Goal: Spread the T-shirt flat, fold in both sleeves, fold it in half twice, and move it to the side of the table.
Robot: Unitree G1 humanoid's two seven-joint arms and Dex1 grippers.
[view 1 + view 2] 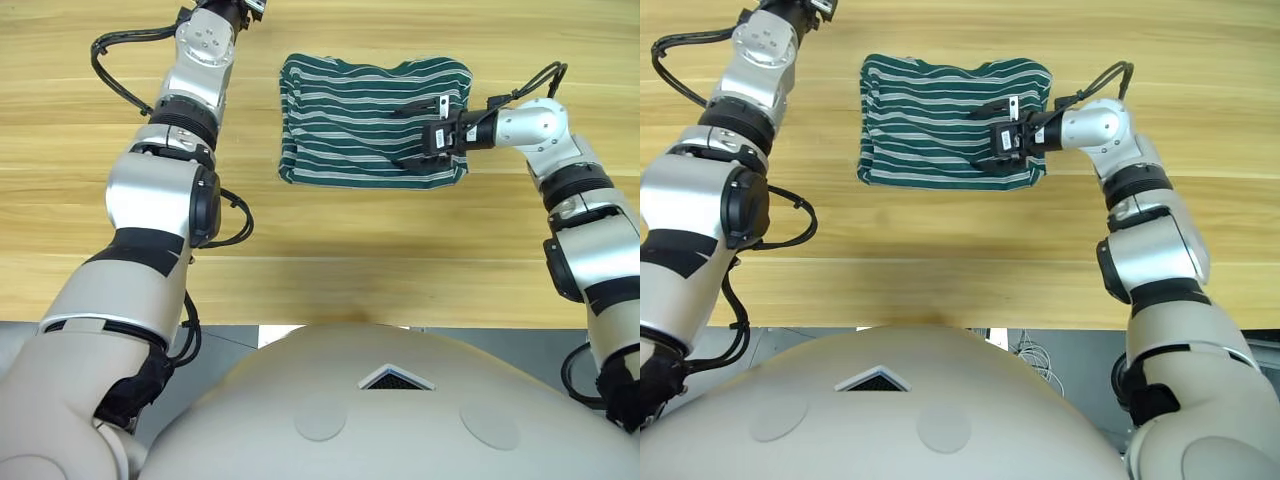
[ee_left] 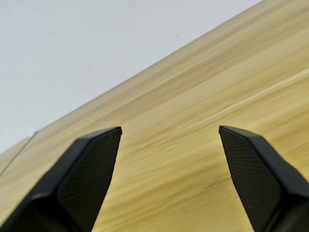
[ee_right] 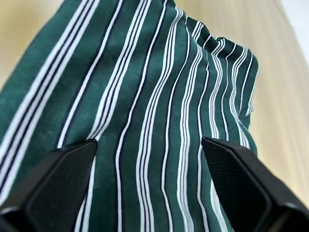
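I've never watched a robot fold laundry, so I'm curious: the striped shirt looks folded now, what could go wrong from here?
The right gripper is open over the folded T-shirt; pinching only the top layer could pull the folds apart. Dragging it across the table might rumple its edges. The left gripper is open far off over bare wood, so nothing steadies the other side.

I saw the pale wooden table (image 1: 400,250) lit brightly and evenly from above, with no glare on its grain. Only soft, faint shadows lay beneath the arms and along the near edge of the folded green white-striped T-shirt (image 1: 350,130). The left gripper (image 2: 169,129) showed its black fingers (image 2: 87,183) dark against the bright wood.
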